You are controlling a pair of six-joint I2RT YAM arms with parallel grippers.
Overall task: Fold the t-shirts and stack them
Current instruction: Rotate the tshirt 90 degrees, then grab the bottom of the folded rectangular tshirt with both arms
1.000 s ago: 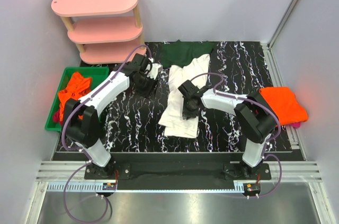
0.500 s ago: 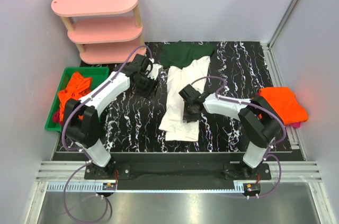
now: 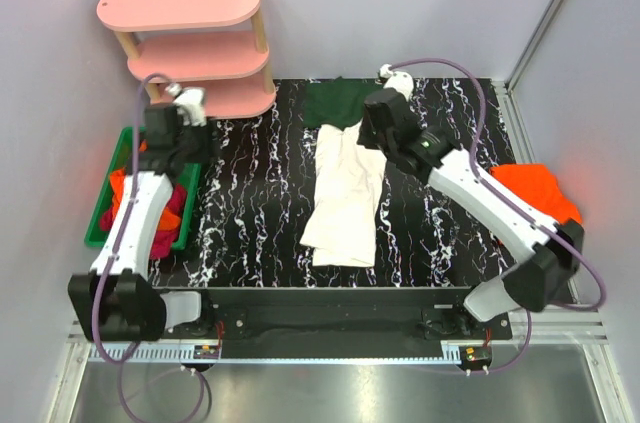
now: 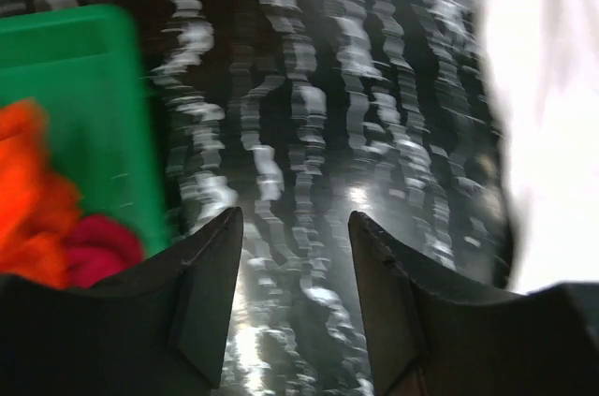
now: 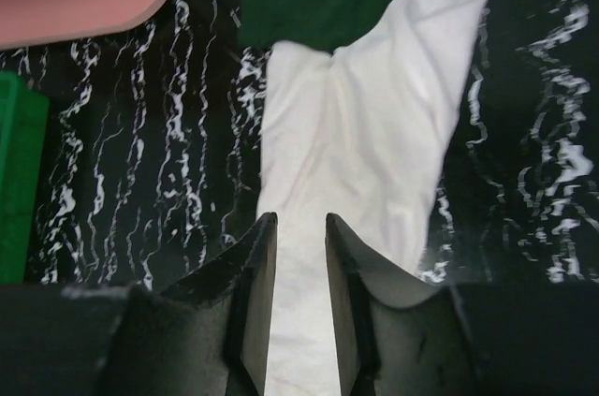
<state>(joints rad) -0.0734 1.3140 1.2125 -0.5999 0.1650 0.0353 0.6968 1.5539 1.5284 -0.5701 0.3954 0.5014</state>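
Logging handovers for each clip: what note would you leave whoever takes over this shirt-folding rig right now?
Left gripper: open, empty, by the green bin.
Right gripper: narrowly open, empty, above the white shirt.
Done: white shirt lies in the middle of the table, folded into a long strip; a folded orange shirt sits at the right edge.
To do: fold the strip crosswise, stack it, then handle the crumpled shirts in the bin.
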